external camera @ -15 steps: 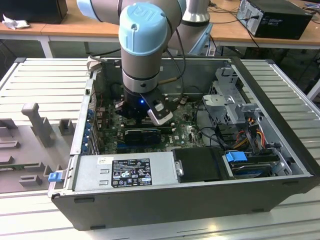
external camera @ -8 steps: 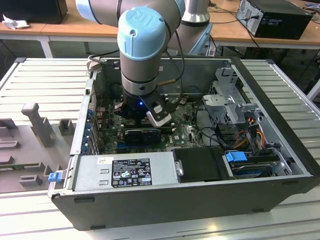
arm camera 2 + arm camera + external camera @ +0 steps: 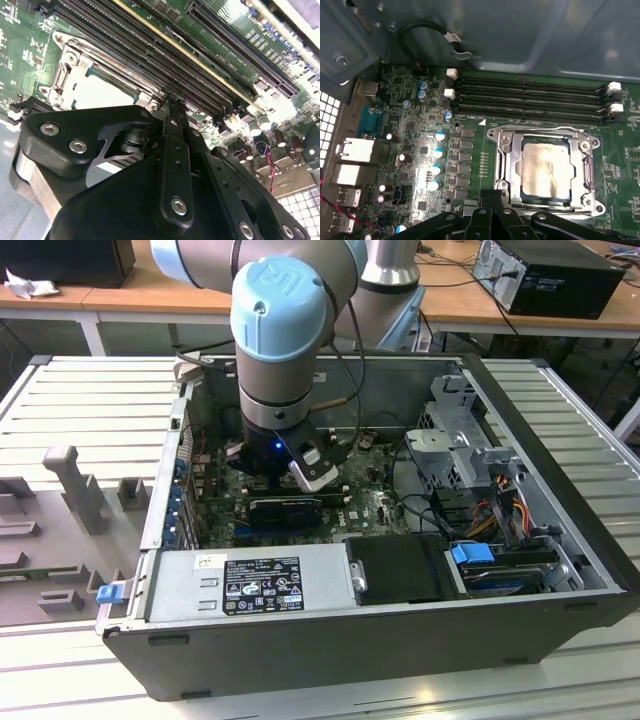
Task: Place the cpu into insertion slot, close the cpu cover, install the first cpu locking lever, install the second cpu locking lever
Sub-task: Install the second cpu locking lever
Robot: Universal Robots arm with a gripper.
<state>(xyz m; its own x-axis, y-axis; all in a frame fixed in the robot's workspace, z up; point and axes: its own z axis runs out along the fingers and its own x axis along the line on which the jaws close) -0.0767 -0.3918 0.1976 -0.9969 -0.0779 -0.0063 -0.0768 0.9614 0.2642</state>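
Note:
The cpu (image 3: 545,167) (image 3: 100,92), a pale silvery square, lies flat in the insertion slot (image 3: 495,134) on the green board. The cpu cover (image 3: 512,155) (image 3: 65,75), a silver frame, lies folded down around it. A thin metal lever rod (image 3: 115,65) runs along the socket's side nearest the memory slots. My gripper (image 3: 167,100) (image 3: 494,202) (image 3: 300,475) is low inside the case, with its black fingers pressed together at the socket's corner by the rod's end. They do not hold the rod.
Long black memory slots (image 3: 530,97) (image 3: 150,55) run close beside the socket. Capacitors (image 3: 440,152) and rear ports (image 3: 355,150) stand on its other side. The case wall (image 3: 520,35), the power supply (image 3: 250,580), the drive cage (image 3: 460,440) and cables (image 3: 500,500) hem the arm in.

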